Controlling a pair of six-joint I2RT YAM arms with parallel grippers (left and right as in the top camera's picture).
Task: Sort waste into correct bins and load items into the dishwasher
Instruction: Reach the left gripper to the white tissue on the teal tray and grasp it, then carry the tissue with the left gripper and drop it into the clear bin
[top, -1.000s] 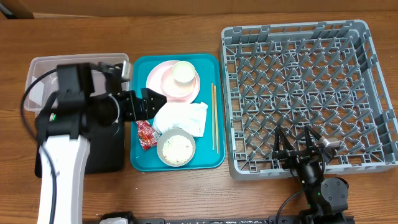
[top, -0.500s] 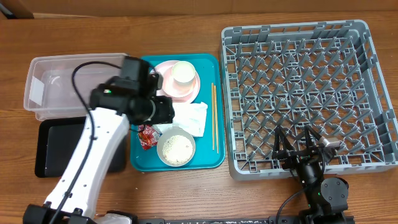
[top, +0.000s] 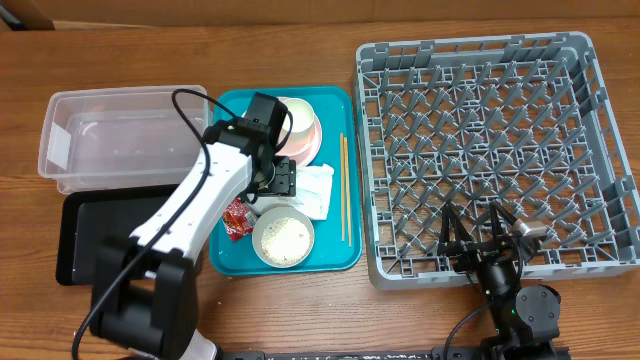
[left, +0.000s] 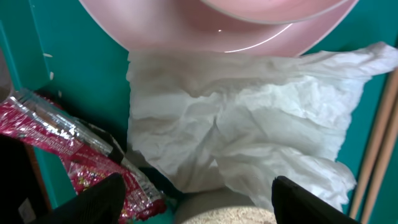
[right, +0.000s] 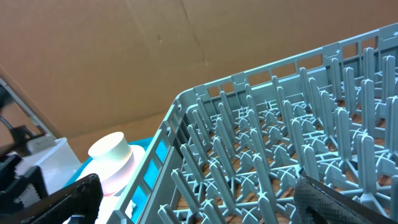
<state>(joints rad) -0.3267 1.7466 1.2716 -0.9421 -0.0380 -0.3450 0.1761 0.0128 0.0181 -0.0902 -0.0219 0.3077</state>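
Note:
My left gripper (top: 283, 178) is open, low over the crumpled white napkin (top: 312, 190) on the teal tray (top: 345, 255). In the left wrist view its fingers (left: 196, 205) straddle the napkin (left: 249, 137), with the red sauce packet (left: 56, 146) at left, the pink plate (left: 217, 31) above and the rice bowl's rim (left: 217, 211) below. The cream cup (top: 297, 118) sits on the pink plate (top: 306, 150). The grey bowl (top: 283, 238) holds rice. The chopsticks (top: 345, 190) lie at the tray's right. The red packet (top: 234, 217) lies left of the bowl. My right gripper (top: 480, 240) is open over the grey rack (top: 480, 150).
The clear tub (top: 110, 145) stands at the left, with the black tray (top: 95, 235) in front of it. The right wrist view looks over the rack's pegs (right: 280, 155) toward the cup (right: 109, 152).
My left arm has turned and come down over the teal tray, and now sits over the napkin. The right arm has not moved.

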